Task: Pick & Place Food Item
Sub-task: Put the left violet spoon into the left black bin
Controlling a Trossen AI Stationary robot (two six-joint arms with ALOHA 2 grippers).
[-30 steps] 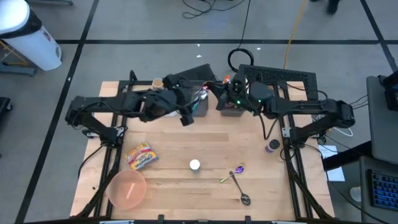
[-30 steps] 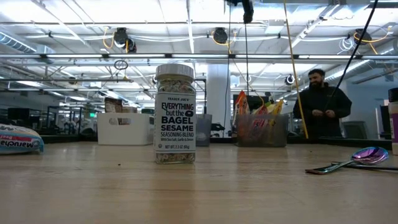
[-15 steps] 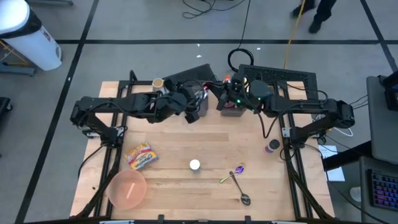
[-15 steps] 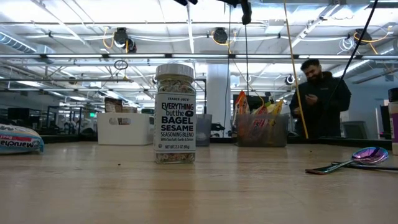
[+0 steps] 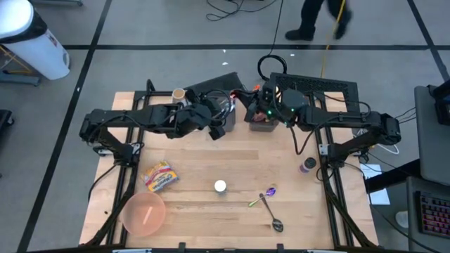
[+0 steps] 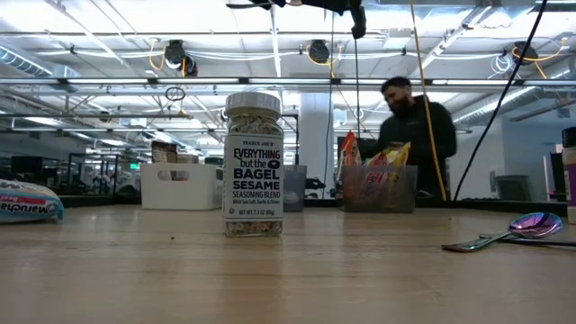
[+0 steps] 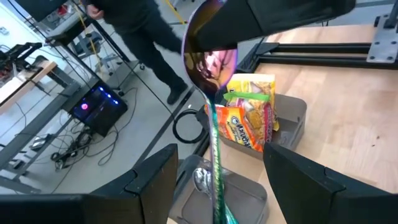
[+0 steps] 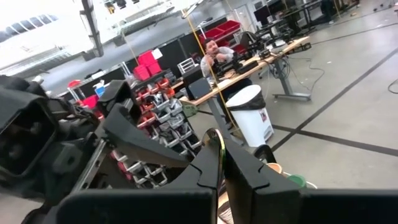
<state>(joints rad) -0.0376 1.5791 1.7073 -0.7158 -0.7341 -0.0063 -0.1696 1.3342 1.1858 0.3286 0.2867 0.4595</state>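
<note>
So my right gripper [image 5: 249, 107] is clamped tight on the bowl end of an iridescent spoon [image 7: 211, 59], up over the grey bins [image 7: 293, 118] at the back edge of the table [image 5: 281, 169]. My left gripper [image 7: 217, 160] sits spread wide with the spoon's handle hanging between the fingers [image 7: 155, 180], not touching either one. Food-wise, the noodle packs [image 7: 247, 115] are standing in their bin, and another snack packet [image 5: 160, 176] lies flat near the pink bowl [image 5: 144, 213].
</note>
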